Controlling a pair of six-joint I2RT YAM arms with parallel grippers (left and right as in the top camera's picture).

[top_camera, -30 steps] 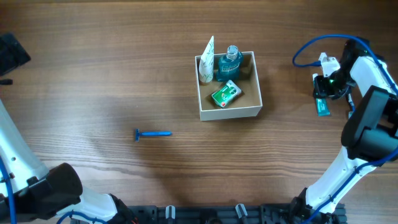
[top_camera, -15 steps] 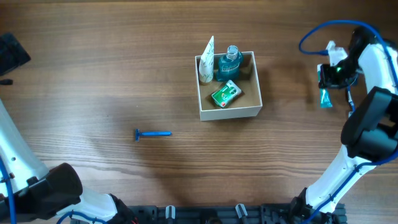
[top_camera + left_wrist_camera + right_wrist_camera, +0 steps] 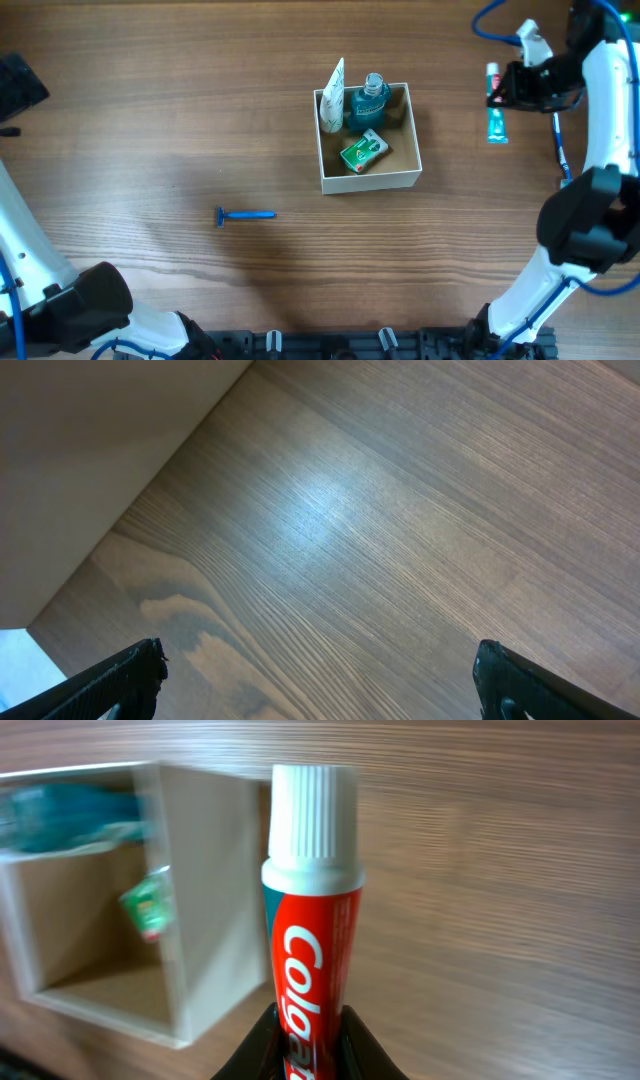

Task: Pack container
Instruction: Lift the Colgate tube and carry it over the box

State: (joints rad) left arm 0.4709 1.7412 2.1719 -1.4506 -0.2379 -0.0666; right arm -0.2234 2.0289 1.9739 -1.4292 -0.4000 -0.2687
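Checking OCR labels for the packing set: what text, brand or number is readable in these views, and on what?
"Colg": white letters on the red toothpaste tube held in the right gripper, right wrist view; the rest of the word is cut off.
Green packet in the container: print too small to read.
Blue bottle and white-and-teal tube: labels unreadable from overhead.
No other text visible.

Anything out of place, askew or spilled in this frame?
Nothing spilled or damaged. The white-and-teal tube sticks tilted out of the container at its top-left corner, and the blue razor lies alone on the table, well left of it.
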